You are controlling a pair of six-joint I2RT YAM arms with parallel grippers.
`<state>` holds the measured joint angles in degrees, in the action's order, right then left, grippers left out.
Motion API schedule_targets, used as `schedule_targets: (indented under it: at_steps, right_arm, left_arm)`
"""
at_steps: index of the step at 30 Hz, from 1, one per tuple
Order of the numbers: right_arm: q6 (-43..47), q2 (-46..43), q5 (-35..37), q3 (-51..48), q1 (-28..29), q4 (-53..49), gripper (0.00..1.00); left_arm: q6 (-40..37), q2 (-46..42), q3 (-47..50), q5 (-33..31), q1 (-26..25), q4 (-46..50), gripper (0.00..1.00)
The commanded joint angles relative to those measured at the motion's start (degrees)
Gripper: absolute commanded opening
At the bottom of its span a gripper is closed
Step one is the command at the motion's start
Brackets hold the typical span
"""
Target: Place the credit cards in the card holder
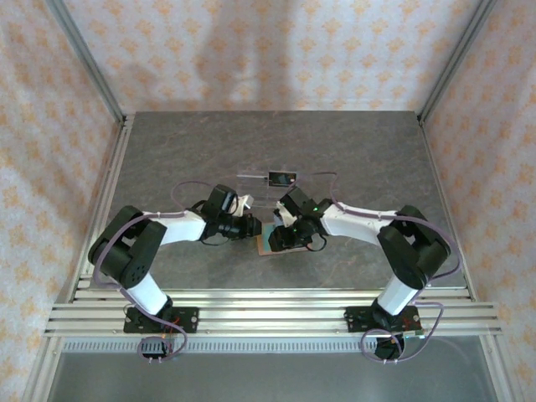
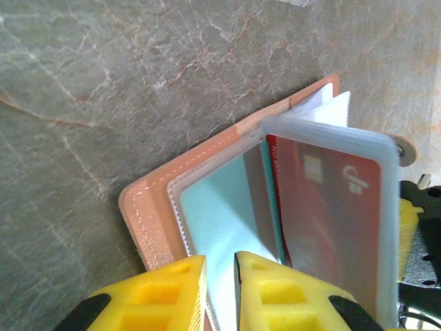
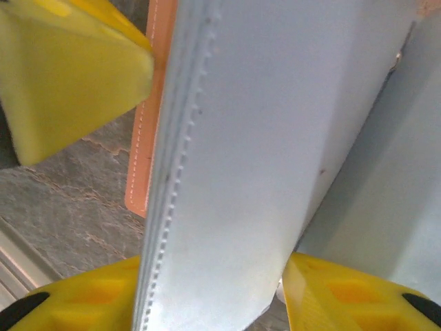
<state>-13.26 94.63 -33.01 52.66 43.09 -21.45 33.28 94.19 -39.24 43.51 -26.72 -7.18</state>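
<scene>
The card holder, reddish-brown leather, lies open on the table between my two arms, and it is also seen from above. Its clear sleeves fan upward. A pale grey-blue credit card sits inside one sleeve. A red card sits in the raised sleeve. My left gripper stands a narrow gap open at the pale card's near end. My right gripper is shut on the raised stack of sleeves. A black credit card rests on a clear stand behind the arms.
The left gripper's yellow finger shows close by in the right wrist view. Patterned walls and metal posts enclose the table. A slotted metal rail runs along the near edge.
</scene>
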Motion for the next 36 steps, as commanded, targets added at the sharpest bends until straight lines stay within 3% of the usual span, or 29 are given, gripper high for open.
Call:
schedule_targets:
  at_steps: [1,8,17,23,26,36]
  right_arm:
    - [-3.4,-1.6,-0.5,-1.6,0.3,4.1,0.50]
    - [-5.3,-1.8,-1.0,-4.0,0.3,8.1,0.52]
    - [-5.7,-2.5,-1.6,-5.6,0.3,10.8,0.56]
    - [-5.9,-3.2,-1.7,-6.9,0.3,12.3,0.54]
    - [-5.7,-3.6,-1.4,-7.5,0.3,12.6,0.55]
    - [-7.2,-13.5,4.2,-10.3,-0.7,10.0,0.77]
  left_arm:
    - [-1.1,-0.5,-1.7,-1.5,0.3,4.2,0.20]
    - [3.3,-0.9,-1.3,0.7,0.0,-2.6,0.21]
    - [13.9,3.6,0.5,4.8,-1.1,-19.9,0.30]
    - [13.6,6.4,0.2,4.7,-1.7,-20.5,0.30]
    - [13.1,7.4,0.2,4.7,-1.7,-20.7,0.22]
    - [11.5,7.6,-0.5,4.9,-1.7,-18.8,0.15]
